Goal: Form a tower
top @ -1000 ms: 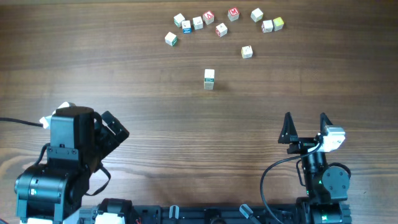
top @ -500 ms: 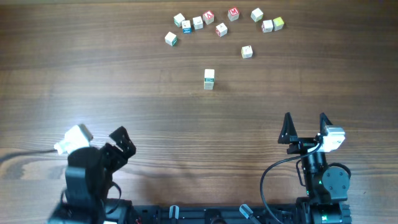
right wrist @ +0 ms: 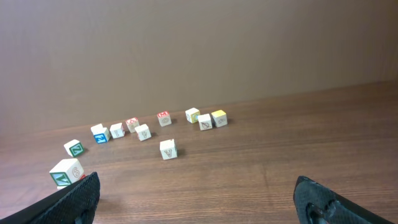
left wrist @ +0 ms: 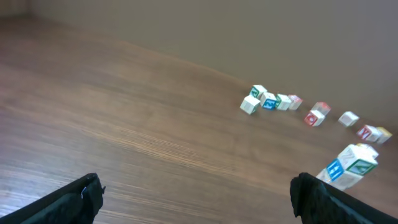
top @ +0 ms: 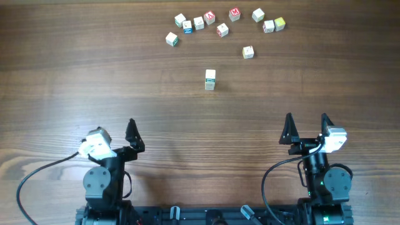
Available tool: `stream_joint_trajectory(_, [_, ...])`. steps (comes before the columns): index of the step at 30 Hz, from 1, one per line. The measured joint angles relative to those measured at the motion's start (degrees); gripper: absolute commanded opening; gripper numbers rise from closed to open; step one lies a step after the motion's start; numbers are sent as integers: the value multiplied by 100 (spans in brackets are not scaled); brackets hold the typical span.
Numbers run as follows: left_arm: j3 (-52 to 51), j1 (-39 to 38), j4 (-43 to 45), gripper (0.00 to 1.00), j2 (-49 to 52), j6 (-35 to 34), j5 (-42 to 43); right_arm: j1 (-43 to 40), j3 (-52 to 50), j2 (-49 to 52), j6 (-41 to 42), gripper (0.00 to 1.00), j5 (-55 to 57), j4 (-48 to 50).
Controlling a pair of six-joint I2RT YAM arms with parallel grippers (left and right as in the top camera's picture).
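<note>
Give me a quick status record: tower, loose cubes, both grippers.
tower: standing alone mid-table, no gripper touching it
loose cubes: eleven, scattered on the far side, beyond the tower
left gripper: open, empty, near its base
right gripper: open, empty, near its base

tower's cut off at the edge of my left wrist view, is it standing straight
Observer: From overhead the tower looks upright, alone mid-table.
Operator: anything touching it
Observer: No. The nearest loose cube sits apart, behind it and to the right.
Operator: where's the right arm
Observer: The right gripper is back near the table's front edge, fingers open, holding nothing.
</note>
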Motion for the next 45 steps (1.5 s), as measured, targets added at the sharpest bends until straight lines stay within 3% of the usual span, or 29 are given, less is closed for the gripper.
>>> stream_joint_trajectory(2, [-15,0,59,100,0,197,-7,0,0,0,0,100,0,0])
stream_joint_trajectory(6, [-321,0,1075,100,-4,308,-2,0,0,0,0,100,0,0])
stream_joint_trajectory(45, [-437,63,1121,100,-4,319,-2,0,0,0,2,100,0,0])
